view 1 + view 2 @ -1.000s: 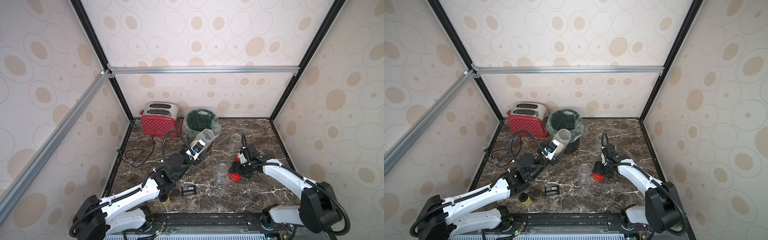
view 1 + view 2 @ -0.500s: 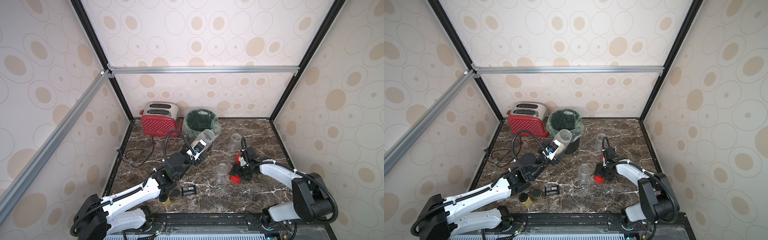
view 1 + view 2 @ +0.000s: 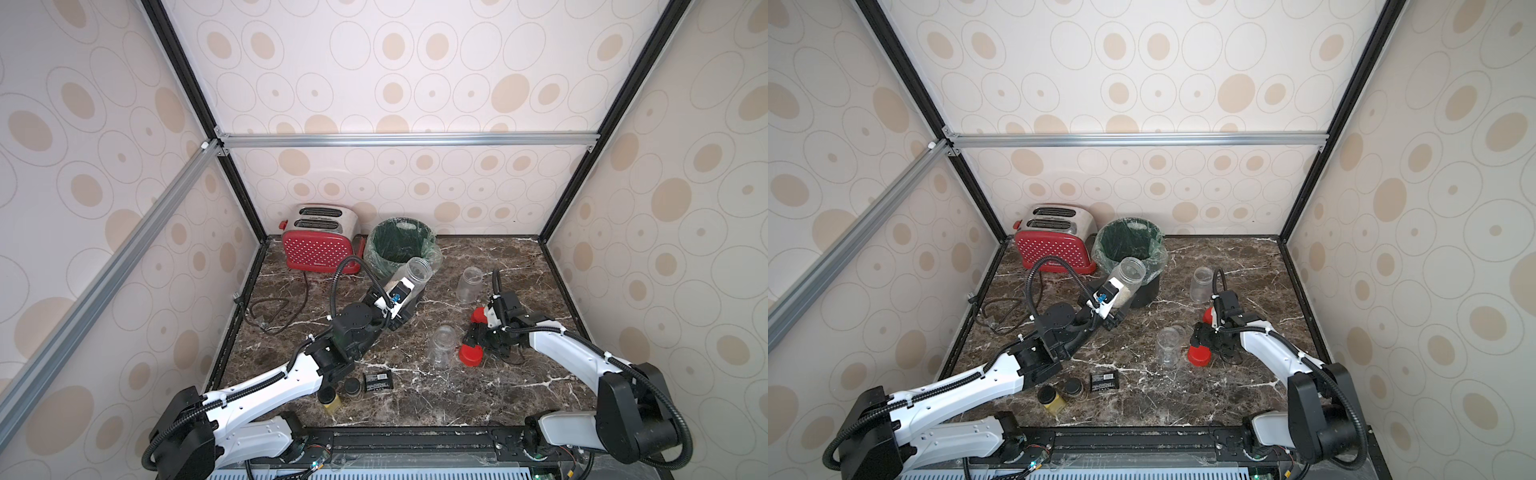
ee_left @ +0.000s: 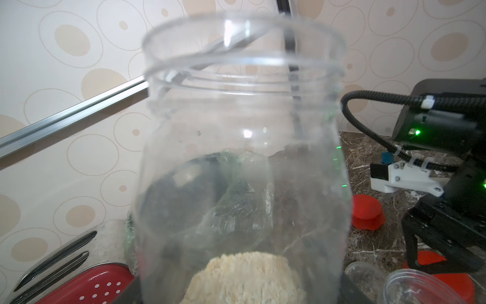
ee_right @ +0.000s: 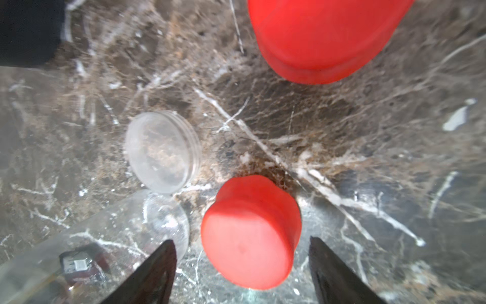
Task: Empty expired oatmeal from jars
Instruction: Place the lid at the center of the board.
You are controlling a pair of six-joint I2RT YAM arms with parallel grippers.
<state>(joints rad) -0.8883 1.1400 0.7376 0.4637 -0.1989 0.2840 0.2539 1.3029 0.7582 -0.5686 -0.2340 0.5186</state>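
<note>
Left wrist view shows the oatmeal (image 4: pixel 244 279) heaped at the base end of the open jar (image 4: pixel 242 158), with the mouth pointing away from the camera. In a top view the left gripper (image 3: pixel 403 293) is clamped on the jar's lower body. The jar's long axis slants up and away from the gripper toward the bin (image 3: pixel 434 251), with the mouth raised beside the near rim. Emptying should therefore require carrying the mouth over the rim and rotating it below the base. The right gripper (image 5: pixel 240 240), well apart, has its jaws spread either side of a red lid (image 5: pixel 252 210) on the marble top (image 5: pixel 342 131), gripping nothing.
</note>
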